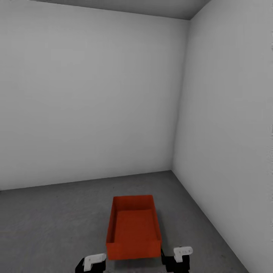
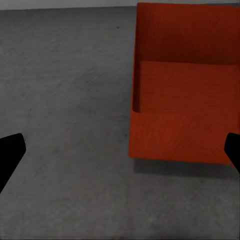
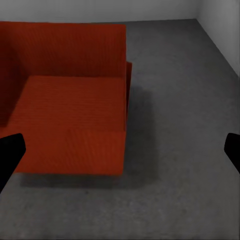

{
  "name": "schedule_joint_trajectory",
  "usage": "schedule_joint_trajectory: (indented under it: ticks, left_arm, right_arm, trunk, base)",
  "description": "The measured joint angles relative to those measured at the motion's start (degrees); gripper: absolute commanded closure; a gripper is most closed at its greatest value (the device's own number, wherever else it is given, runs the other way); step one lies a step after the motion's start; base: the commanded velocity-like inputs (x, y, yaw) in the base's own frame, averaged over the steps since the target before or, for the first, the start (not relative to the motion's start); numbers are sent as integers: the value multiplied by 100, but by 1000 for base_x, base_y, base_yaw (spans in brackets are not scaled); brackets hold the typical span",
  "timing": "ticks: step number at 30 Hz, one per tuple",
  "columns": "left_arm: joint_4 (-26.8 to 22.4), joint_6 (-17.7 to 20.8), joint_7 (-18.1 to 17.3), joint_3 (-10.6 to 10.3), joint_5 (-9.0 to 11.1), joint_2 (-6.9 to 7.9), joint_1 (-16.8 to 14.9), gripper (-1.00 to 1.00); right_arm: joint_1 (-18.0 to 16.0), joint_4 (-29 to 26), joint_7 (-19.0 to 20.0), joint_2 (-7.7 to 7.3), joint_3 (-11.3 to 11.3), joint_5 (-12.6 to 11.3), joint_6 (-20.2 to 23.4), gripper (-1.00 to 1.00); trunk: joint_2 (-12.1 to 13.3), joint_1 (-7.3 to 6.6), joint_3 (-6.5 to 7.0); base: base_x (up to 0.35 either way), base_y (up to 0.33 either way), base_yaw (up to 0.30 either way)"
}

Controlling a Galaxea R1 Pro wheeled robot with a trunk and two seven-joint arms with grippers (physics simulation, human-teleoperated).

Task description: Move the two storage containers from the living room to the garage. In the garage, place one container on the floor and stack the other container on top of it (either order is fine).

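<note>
Bare garage corner: two smooth, matte grey-white walls point(image 1: 94, 94) meeting above a dark grey, rough, mottled concrete floor point(image 1: 49, 223). Two orange-red storage containers point(image 1: 133, 227), one mostly hidden by the other; the nearer one rectangular, open-topped, with thin plain walls and a flat base, empty, close in front of the robot between both arms, casting a shadow beneath its near wall; whether resting on the concrete or raised just above it cannot be told. Left gripper point(image 2: 120, 155) spread wide, black fingertips point(image 2: 10, 150) apart, clasping nothing, container beside it. Right gripper point(image 3: 120, 152) likewise spread wide and empty, container beside it.
</note>
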Motion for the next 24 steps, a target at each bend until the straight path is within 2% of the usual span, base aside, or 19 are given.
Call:
schedule_joint_trajectory:
  ticks: [6,24]
  left_arm:
    - [-2,0,3,9,3,4,2,-100]
    - [3,5,10,26,8,8,2,-100]
  right_arm:
    - [13,-21,0,1,1,-2,1,-100]
    - [15,-19,-3,-3,-17,-11,43,-100]
  trunk:
    - [0,-3,0]
    - [-1,-3,0]
  base:
    - [-96,0,0]
    - [-5,0,0]
